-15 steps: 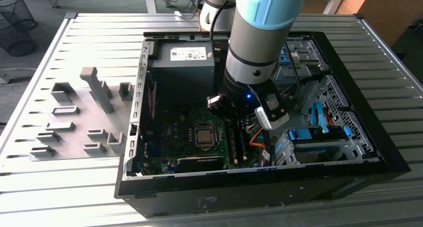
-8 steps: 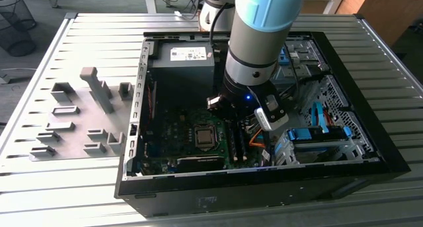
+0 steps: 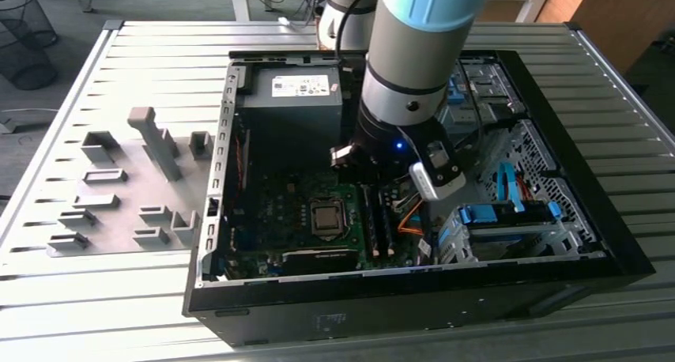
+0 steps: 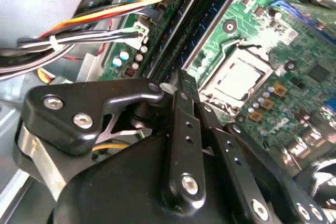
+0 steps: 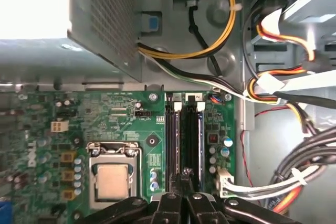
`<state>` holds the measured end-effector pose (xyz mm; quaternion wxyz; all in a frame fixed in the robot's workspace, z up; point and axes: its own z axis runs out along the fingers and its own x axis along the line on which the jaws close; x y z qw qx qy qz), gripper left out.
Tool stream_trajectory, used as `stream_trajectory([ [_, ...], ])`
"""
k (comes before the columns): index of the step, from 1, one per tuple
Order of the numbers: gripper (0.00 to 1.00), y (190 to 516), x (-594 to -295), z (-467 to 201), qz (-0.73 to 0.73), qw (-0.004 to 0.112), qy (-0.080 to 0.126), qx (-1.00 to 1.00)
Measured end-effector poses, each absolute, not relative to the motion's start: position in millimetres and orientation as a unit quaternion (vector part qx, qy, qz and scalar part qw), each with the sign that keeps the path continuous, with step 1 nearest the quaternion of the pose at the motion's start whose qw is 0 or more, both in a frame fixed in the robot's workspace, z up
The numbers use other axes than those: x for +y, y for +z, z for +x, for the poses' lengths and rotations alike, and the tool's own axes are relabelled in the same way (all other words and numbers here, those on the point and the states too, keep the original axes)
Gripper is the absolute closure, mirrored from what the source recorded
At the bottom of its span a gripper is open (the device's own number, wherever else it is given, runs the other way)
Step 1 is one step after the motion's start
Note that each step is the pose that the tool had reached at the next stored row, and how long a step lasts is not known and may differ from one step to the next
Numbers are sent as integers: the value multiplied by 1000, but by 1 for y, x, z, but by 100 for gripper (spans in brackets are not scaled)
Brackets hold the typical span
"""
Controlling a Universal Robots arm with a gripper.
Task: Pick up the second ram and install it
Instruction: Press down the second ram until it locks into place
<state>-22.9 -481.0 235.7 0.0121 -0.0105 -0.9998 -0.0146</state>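
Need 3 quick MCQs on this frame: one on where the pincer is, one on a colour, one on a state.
1. Where is the pincer?
A. Over the grey fixture on the table
B. Over the memory slots inside the case
C. Over the power supply

2. What colour is the motherboard?
A. Red
B. Black
C. Green

3. In what state is the processor socket?
A. Bare, with no cooler on it
B. Covered by a fan
C. Hidden under cables

Answers:
1 B: in the first wrist view the pincer sits right at the memory slots.
2 C: the motherboard is green in both wrist views.
3 A: the processor socket shows its metal frame and the chip's flat top uncovered.
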Motion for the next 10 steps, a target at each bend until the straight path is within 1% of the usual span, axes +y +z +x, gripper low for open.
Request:
stream_trajectory([
  [5, 89, 249, -481, -23, -10, 12, -15, -1000],
  [10, 89, 250, -481, -23, -11, 12, -15, -1000],
])
